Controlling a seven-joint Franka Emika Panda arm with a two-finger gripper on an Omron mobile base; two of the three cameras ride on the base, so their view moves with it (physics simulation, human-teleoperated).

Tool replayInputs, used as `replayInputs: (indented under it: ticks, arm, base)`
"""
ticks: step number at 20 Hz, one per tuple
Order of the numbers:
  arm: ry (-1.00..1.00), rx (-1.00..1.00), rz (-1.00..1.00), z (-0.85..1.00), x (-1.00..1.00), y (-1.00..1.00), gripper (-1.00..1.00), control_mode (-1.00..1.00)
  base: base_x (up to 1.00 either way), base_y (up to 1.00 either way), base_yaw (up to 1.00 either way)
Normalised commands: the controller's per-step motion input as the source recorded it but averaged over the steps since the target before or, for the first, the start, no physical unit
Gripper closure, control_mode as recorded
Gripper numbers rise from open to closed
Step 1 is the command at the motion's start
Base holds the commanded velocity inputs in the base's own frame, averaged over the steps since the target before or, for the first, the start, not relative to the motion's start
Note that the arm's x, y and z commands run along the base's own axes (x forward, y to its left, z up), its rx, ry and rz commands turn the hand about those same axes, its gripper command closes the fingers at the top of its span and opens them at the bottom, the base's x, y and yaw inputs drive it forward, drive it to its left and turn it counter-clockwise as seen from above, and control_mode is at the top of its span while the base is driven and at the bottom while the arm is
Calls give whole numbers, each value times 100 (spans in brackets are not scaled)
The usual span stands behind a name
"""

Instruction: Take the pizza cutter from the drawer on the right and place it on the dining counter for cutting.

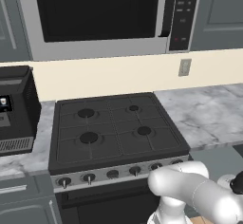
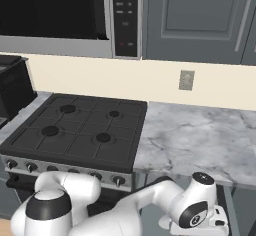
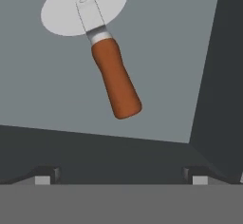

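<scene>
- We see the pizza cutter (image 3: 102, 47) lying flat on the grey floor of the open drawer (image 3: 166, 76). It is inside the drawer and not on the dining counter yet.
- Its round silver wheel points to the top of the hand view. Its reddish-brown handle points down toward us. We think the handle is the easy part to grab, because it is thick and it sits nearer to the claw.
- The claw (image 3: 121, 176) hangs above the cutter and touches nothing. Its 2 dark tips sit far apart at the bottom of the hand view, so the claw is spread wide. We think it is spread so the handle can fit between the tips.
- A dark wall of the drawer rises on the right side of the hand view. We think the claw must keep away from it on the way down.
- In the right base view the white arm (image 2: 150, 200) bends down low, below the edge of the marble worktop (image 2: 200, 135). We think it is low because the drawer is under that worktop.
- The black stove (image 1: 114, 128) with 4 burners sits left of the worktop.
- The microwave (image 1: 99, 14) hangs above the stove.
- We can read no words anywhere. The marks on the microwave buttons are too small to read.
</scene>
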Motion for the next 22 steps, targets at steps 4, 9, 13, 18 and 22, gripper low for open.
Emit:
replayInputs:
  ticks: [4,9,13,18,22]
  arm:
    - [0,1,0,-4,0,-1,-100,-100]
    - [1,0,0,-1,0,-1,-100,-100]
    - [1,0,0,-4,0,0,-100,-100]
    - [0,0,0,-8,20,0,-100,-100]
    - [0,0,0,-7,25,0,-100,-100]
  base:
    - [0,0,0]
    - [0,0,0]
    - [0,0,0]
    - [0,0,0]
    - [0,0,0]
